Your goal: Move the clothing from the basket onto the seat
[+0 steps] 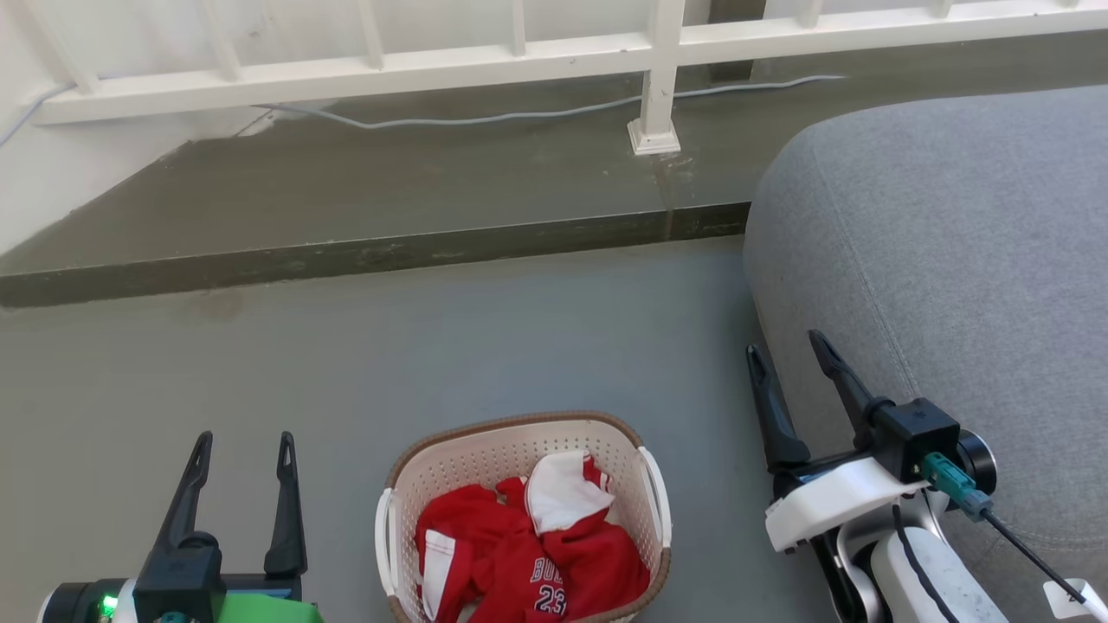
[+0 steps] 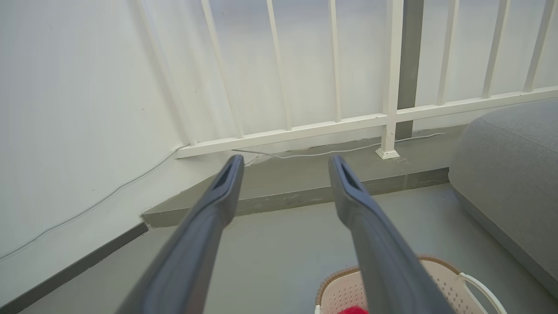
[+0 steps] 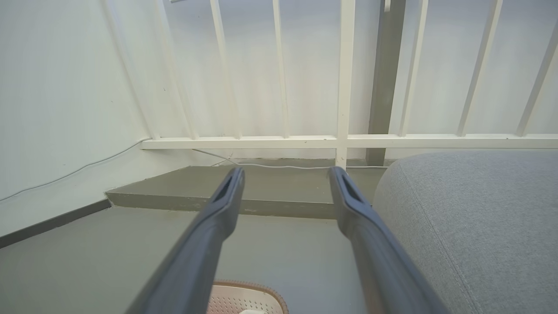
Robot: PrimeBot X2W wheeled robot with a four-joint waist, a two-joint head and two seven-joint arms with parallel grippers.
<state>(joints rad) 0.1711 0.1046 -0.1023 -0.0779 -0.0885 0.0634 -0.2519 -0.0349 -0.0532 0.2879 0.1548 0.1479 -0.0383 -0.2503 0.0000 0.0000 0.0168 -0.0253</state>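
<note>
1. Clothing (image 1: 537, 554) lies heaped inside the basket (image 1: 485, 459). The basket stands on the grey floor (image 1: 433, 346) between the two arms, at the bottom of the head view.
2. Progress, as I judge it: nothing has been carried over yet. The seat (image 1: 952, 260) sits to the right of the basket, near it but apart. Its fabric is bare wherever it shows, and every red piece in sight is in the basket.
3. Left to do: the whole job. That means reaching in, taking hold of the garments, lifting them over the rim and laying them on the seat.
4. Look of the clothing:
   - It is red, shiny, crumpled fabric with white trim.
   - A white-lined part is turned up at the top of the pile.
   - White lettering faces the camera at the front, with "23" readable and "BUL" above it.
   - I cannot tell how many pieces make up the heap.
5. Left tool (image 1: 245, 441) is released and empty, its fingers spread wide over the floor to the left of the basket. Its own wrist view shows the same wide gap, with the basket's rim and a sliver of red at the lower right.
6. Right tool (image 1: 786, 344) is also released and carries nothing. It points along the seat's near edge, to the right of the basket, and I cannot tell whether it touches the cushion.
</note>
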